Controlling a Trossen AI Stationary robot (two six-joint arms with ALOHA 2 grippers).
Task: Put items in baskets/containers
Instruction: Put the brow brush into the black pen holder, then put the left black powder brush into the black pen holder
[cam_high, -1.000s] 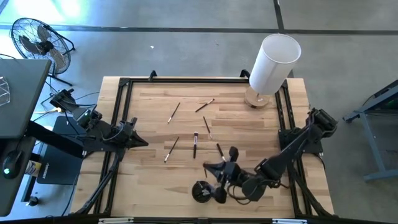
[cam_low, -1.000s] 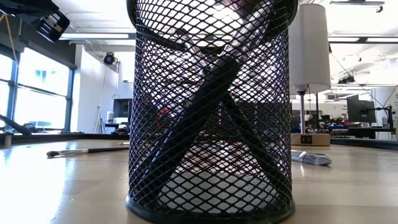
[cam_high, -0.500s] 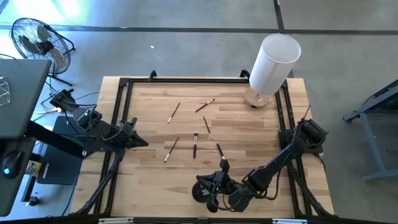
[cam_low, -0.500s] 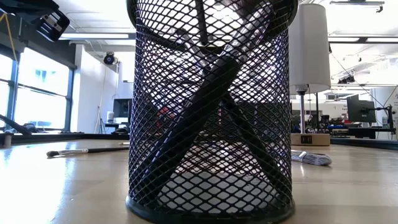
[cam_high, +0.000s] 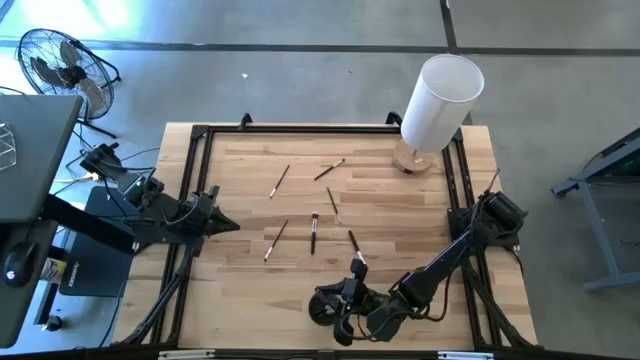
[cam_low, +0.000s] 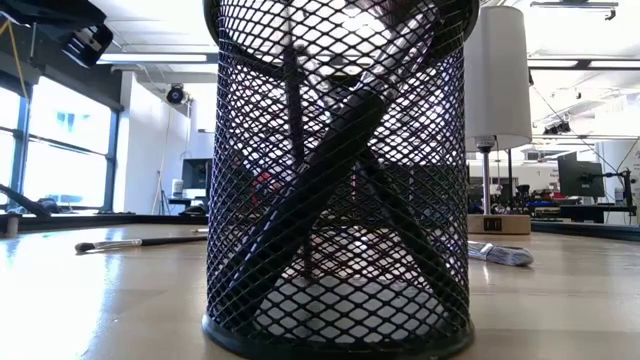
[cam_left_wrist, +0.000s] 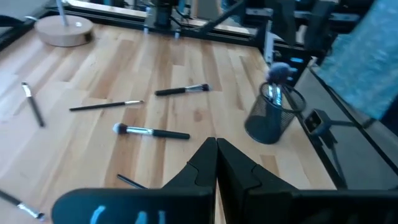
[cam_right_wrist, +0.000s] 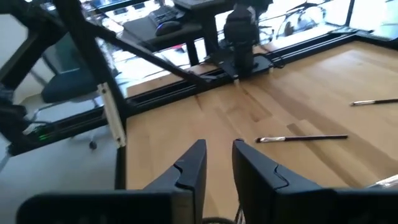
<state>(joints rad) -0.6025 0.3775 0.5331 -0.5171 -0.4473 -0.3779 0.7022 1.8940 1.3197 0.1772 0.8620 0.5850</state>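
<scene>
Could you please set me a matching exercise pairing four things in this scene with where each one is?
1. black mesh cup
2. white cylinder
3. left gripper
4. fan

A. off the table, beyond its far left corner
B. at the table's left edge, shut
C. at the table's far right corner
D. near the front edge, brushes inside

Pairs: 1-D, 2-C, 3-B, 4-A.

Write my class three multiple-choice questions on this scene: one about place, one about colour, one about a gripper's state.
1. Where is the black mesh cup? A on the floor; B by the right gripper; C on a chair.
2. The tall cylinder is: A white; B red; C green.
3. The left gripper is: A wide open; B shut; C gripping a brush.
Answers: B, the high view shows them together; A, it shows white; B, its fingers touch in the left wrist view.
</scene>
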